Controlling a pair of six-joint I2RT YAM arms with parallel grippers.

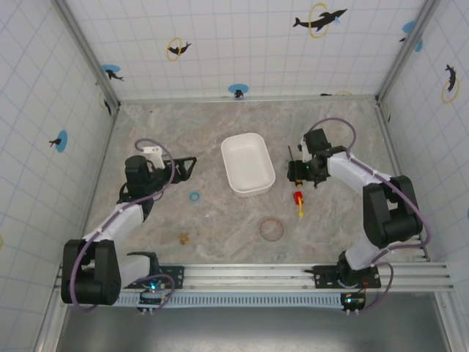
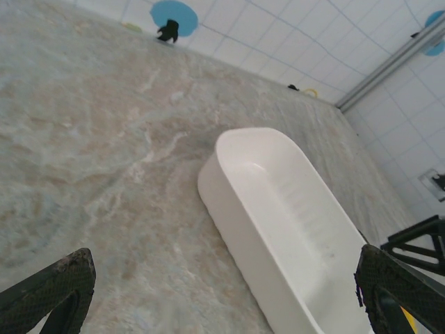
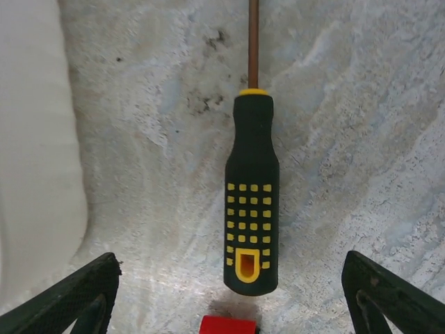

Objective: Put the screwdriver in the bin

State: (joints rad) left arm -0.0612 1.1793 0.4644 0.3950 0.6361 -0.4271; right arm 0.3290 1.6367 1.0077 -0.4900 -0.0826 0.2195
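The screwdriver [image 3: 252, 195] lies flat on the marble floor, its black handle with yellow dots toward my right wrist camera and its thin shaft pointing away. My right gripper [image 3: 229, 292] hangs open above the handle's butt end, one finger [image 3: 76, 299] well off to each side, touching nothing. From above, the right gripper [image 1: 300, 173] covers the handle and a bit of shaft [image 1: 292, 155] sticks out behind it. The white bin [image 1: 248, 163] stands empty just left of it. My left gripper [image 1: 187, 167] is open, left of the bin [image 2: 229, 202] and facing it.
A short red-and-yellow tool [image 1: 298, 199] lies just nearer than the screwdriver, its red end [image 3: 229, 324] close to the handle's butt. A blue ring [image 1: 194, 196], a brown ring [image 1: 271, 229] and a small tan object [image 1: 185, 238] lie toward the front. Tiled walls enclose the floor.
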